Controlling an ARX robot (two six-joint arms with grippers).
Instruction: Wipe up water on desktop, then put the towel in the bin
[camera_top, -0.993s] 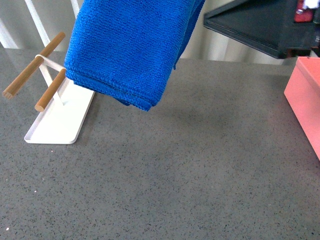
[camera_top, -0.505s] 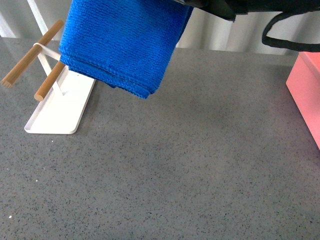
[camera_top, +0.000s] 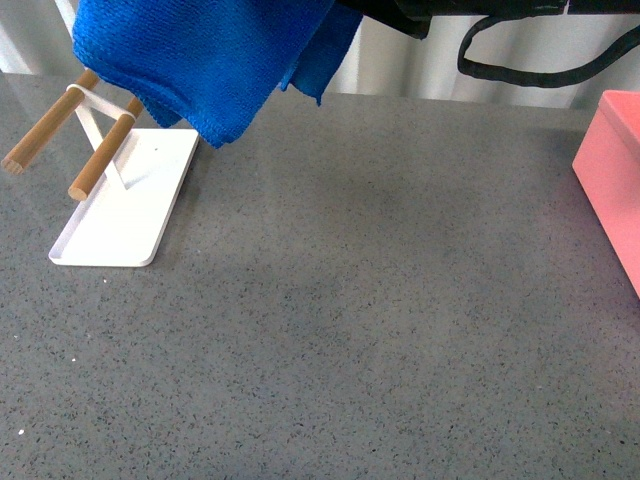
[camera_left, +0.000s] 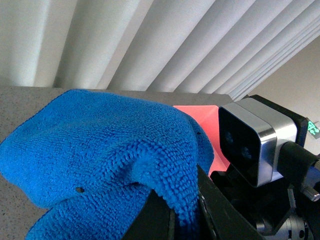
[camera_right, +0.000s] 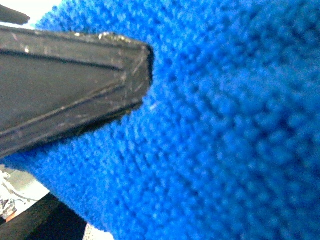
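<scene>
Currently grips towel (camera_top: 190, 60) in clamped left gripper (camera_left: 182, 210) jaws, high over white tray (camera_top: 120, 232), clear of worktop (camera_top: 380, 330), likely to avoid dragging; right gripper (camera_right: 97, 142) jaws against it, grip not discernible; bin (camera_top: 615, 190) well right.

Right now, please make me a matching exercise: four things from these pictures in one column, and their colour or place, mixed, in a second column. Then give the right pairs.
Column one
1. towel
2. bin
3. white tray
4. desktop

Column two
A. salmon-pink, at the right edge of the front view
B. carries two wooden rods, at the left
C. blue, hanging in the air
D. dark grey with fine speckles

Pairs: 1-C, 2-A, 3-B, 4-D.
</scene>
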